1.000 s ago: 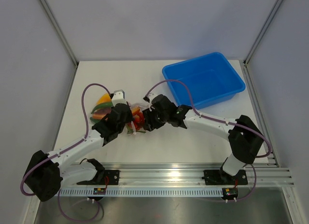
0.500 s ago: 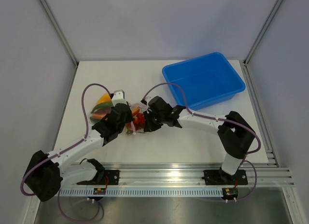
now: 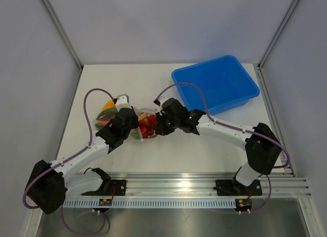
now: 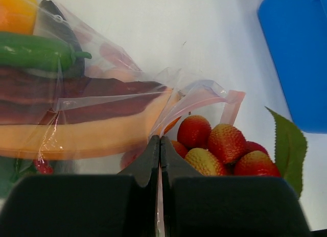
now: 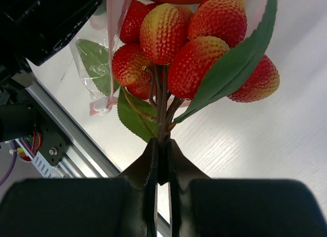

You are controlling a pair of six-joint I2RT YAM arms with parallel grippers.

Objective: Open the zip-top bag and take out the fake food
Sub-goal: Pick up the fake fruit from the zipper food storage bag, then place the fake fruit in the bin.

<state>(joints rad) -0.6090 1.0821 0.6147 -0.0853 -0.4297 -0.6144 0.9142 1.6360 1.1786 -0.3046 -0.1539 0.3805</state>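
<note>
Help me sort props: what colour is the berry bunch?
The berry bunch is red fading to yellow, green leaves; best in right wrist view.

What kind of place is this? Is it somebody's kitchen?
Probably a robot test booth, not a kitchen: plain grey wall panels box in a white table, black-and-white robot arms bolt to a slotted aluminium rail, and the red strawberry bunch looks plastic.

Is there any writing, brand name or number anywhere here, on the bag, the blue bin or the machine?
None can be read.
The bag, the blue bin and the berry bunch bear no print.
Marks on the small boards by the rail are too small to read.
</note>
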